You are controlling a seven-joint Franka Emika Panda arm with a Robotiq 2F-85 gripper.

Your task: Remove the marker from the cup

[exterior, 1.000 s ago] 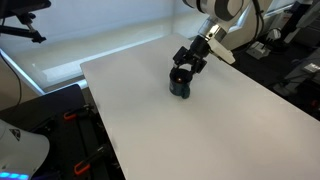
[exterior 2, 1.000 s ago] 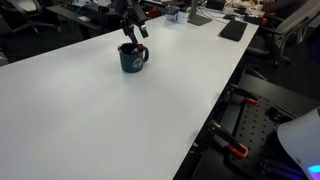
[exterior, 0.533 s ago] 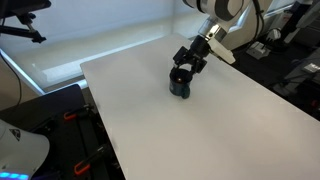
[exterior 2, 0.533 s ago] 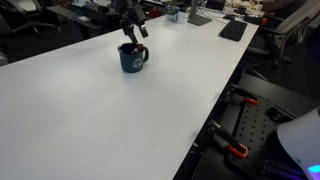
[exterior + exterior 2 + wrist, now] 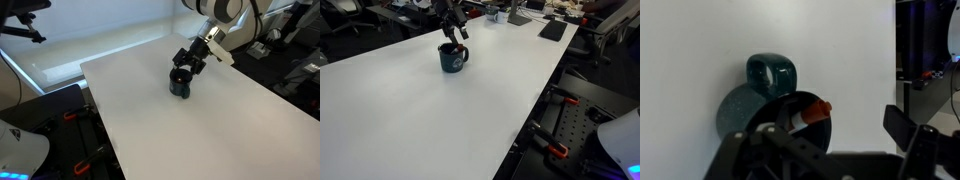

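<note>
The cup (image 5: 181, 87) is a squat dark teal mug with a handle, standing on the white table (image 5: 220, 130); it also shows in an exterior view (image 5: 451, 58) and in the wrist view (image 5: 758, 92). The marker (image 5: 810, 112) stands in the cup, with a white body and a reddish tip poking over the rim. My gripper (image 5: 822, 140) hangs just above the cup in both exterior views (image 5: 184, 68) (image 5: 450, 36). Its jaws are open. One finger (image 5: 912, 132) stands well off the marker, with bare table between them. The marker's tip shows in an exterior view.
The table's edge (image 5: 100, 120) runs near a dark mount with clamps and cables. Laptops and clutter (image 5: 552, 28) lie at the far end of the table. Office chairs and desks stand beyond.
</note>
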